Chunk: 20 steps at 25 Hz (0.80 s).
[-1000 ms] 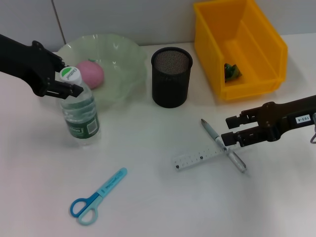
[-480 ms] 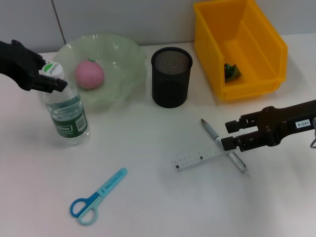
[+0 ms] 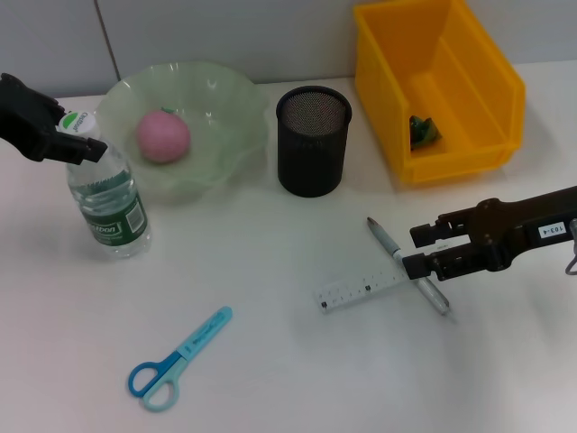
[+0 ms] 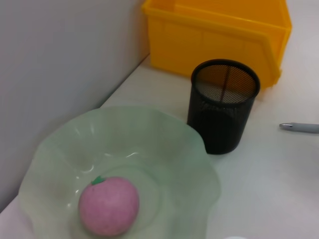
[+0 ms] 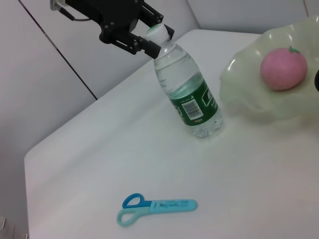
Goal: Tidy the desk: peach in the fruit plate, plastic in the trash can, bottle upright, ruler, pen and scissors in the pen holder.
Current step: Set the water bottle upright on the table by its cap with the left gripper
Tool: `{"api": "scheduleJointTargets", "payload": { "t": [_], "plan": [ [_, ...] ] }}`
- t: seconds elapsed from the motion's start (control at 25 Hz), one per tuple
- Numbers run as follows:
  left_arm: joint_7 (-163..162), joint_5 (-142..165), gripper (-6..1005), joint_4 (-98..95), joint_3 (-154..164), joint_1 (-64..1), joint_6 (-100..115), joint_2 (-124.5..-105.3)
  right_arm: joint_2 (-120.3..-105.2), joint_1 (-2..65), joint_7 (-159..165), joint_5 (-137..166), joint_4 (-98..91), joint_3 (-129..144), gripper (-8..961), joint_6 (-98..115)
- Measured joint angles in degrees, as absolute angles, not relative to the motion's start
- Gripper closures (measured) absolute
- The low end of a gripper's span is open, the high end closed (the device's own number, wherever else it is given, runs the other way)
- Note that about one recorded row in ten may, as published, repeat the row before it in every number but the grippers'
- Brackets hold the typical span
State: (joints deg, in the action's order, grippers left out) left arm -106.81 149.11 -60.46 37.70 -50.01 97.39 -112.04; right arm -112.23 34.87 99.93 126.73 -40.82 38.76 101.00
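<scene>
My left end effector (image 3: 79,142) is clamped on the cap/neck of the bottle (image 3: 102,191), which stands on the tabletop (image 3: 270,361) w/ a slight tilt, just beside the fruit plate (image 3: 230,108) on its left. The right wrist view shows the same: left end effector (image 5: 149,39) pinched around the white cap, bottle (image 5: 189,89) base on the tabletop.

The peach (image 3: 163,137) sits inside the fruit plate; the left wrist view shows the peach (image 4: 108,205) low in the green bowl (image 4: 164,144), w/ the pen holder (image 4: 223,112) near it and the trash can (image 4: 219,35) behind.

My right end effector (image 3: 416,252) hovers low over the pen (image 3: 407,266), fingers wide apart, nothing held. Pen lies across one end of the ruler (image 3: 362,290), both flat on the tabletop, in front of the pen holder (image 3: 312,141). The fingers don't touch the pen.

Scissors (image 3: 177,359) lie flat nearer me, well apart from the rest; also seen in the right wrist view (image 5: 155,207).

The trash can (image 3: 505,81) is at far right, w/ the green plastic (image 3: 423,131) inside.
</scene>
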Motion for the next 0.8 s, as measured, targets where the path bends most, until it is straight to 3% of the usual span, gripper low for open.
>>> {"api": "scheduleJointTargets", "payload": {
  "t": [0.8],
  "plan": [
    [-106.87,149.41,381,-59.76,39.03,-50.02,96.06,-112.51,-111.97,35.41,99.95,126.86,-40.22,38.85,229,100.67]
  ]
}}
